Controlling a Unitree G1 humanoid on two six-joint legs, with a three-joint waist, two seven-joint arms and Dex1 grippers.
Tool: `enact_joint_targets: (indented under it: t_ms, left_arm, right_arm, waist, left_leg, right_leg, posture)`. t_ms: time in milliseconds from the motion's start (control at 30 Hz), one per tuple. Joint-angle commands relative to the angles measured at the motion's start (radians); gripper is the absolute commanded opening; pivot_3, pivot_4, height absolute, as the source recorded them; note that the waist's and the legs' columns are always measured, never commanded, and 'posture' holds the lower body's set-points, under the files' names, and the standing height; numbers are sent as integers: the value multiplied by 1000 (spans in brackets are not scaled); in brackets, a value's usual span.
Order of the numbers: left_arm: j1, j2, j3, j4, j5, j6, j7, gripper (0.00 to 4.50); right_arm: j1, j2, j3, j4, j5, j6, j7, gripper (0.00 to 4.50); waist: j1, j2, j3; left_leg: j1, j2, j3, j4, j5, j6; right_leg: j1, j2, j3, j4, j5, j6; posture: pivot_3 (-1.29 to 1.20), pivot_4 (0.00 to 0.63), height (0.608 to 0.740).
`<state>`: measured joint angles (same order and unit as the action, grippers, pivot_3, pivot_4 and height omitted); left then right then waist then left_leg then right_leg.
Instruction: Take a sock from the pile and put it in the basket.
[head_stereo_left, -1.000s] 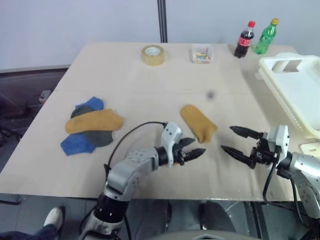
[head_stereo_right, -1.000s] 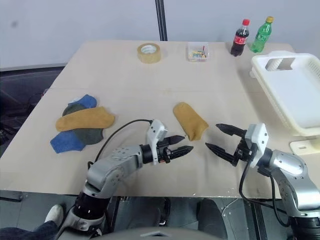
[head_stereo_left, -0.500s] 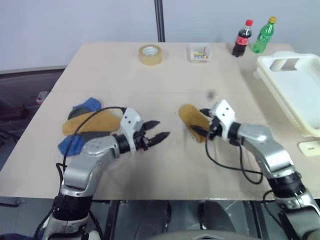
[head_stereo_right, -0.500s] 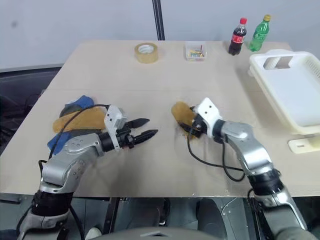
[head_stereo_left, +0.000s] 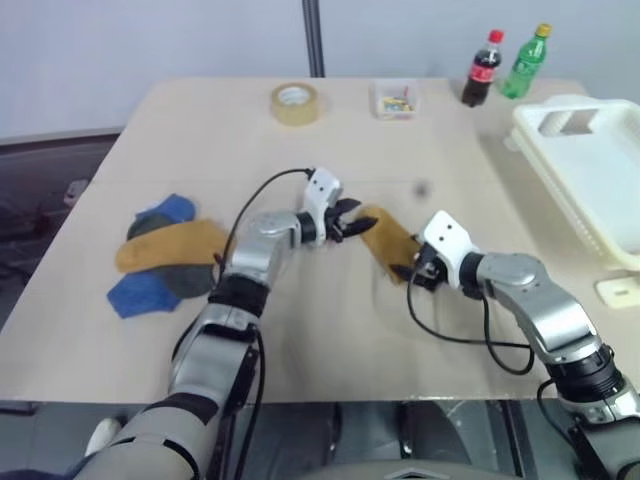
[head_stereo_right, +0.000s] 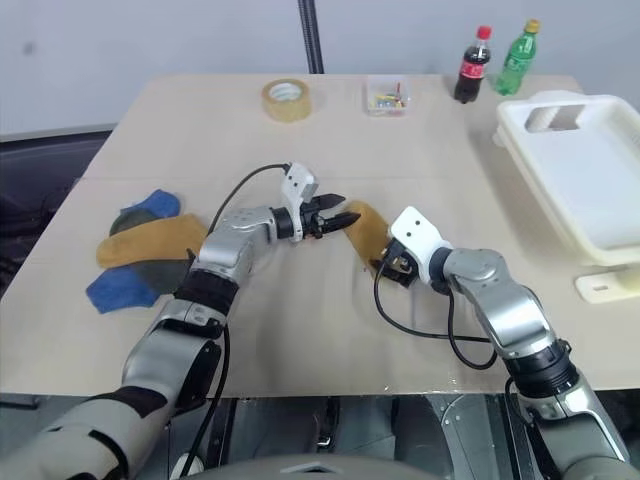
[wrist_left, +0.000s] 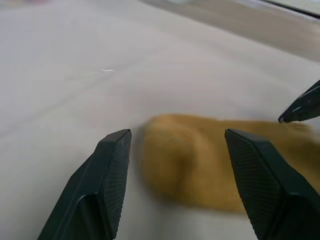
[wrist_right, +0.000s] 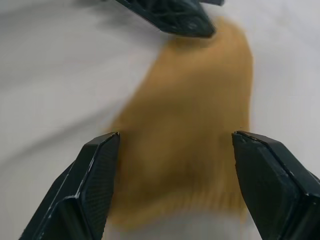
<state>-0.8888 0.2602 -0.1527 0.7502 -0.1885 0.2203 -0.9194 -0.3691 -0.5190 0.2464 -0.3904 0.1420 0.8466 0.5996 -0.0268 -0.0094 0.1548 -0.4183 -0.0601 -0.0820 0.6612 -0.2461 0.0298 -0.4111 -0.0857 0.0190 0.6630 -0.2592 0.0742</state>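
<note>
Both the left gripper (head_stereo_left: 347, 216) and right gripper (head_stereo_left: 408, 266) are standing spread and empty at opposite ends of the lone mustard sock (head_stereo_left: 388, 242), lying well apart from the basket (head_stereo_left: 585, 170), and are risking colliding or tugging against each other.

We see a mustard-yellow sock (head_stereo_left: 388, 238) at centre frame, and at left the pile (head_stereo_left: 160, 262) mixing blue, dark grey and mustard. The basket (head_stereo_left: 590, 175) at right is white, the table (head_stereo_left: 330, 330) pale beige. Both grippers' fingers (wrist_left: 112, 165) are black.
</note>
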Motion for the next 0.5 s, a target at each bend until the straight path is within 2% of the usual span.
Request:
enact_joint_targets:
  t_ms: [33, 167, 300, 333, 400, 433, 500]
  left_arm:
    - [-70, -3, -18, 132, 59, -75, -42, 3182]
    - [-121, -14, -5, 244, 93, -134, -36, 3182]
    - [-124, -14, 2, 270, 104, -157, -64, 3182]
    - [-120, -12, 2, 270, 106, -161, -70, 2669]
    - [-105, -7, 3, 266, 108, -167, -78, 1972]
    - [-97, -4, 4, 261, 109, -168, -81, 1413]
    - [-77, 0, 7, 243, 108, -163, -87, 332]
  right_arm:
    - [21, 10, -48, -137, 21, 113, -50, 3700]
    - [52, 52, -56, -174, 19, 184, -117, 3700]
    - [81, 68, -55, -182, 12, 217, -161, 3700]
    - [85, 68, -56, -187, 15, 224, -165, 3700]
    - [94, 64, -62, -192, 21, 235, -172, 3182]
    - [96, 62, -64, -192, 23, 238, -175, 2818]
    - [95, 59, -67, -188, 27, 237, -177, 1780]
  waist:
    - [-6, 0, 0]
    - [-6, 0, 0]
    - [-6, 0, 0]
    - [-6, 0, 0]
    - [-6, 0, 0]
    - [-6, 0, 0]
    - [-6, 0, 0]
  left_leg:
    - [0, 0, 0, 1, 0, 0]
    - [1, 0, -1, 4, -1, 2]
    - [1, 0, -1, 5, -1, 1]
    - [1, 0, -1, 5, -1, 1]
    - [1, 0, -1, 6, -1, 1]
    - [1, 0, -1, 6, -1, 1]
    - [1, 0, -1, 6, -1, 1]
  right_leg:
    - [0, 0, 0, 1, 0, 0]
    - [1, 0, 0, 3, 0, 0]
    - [1, 0, 0, 4, 0, 0]
    - [1, 0, 0, 4, 0, 0]
    - [1, 0, 0, 4, 0, 0]
    - [1, 0, 0, 5, 0, 0]
    - [1, 0, 0, 5, 0, 1]
  posture:
    - [0, 150, 738]
    - [0, 150, 738]
    - [0, 150, 738]
    - [0, 150, 738]
    - [0, 150, 738]
    - [0, 150, 738]
    - [0, 150, 738]
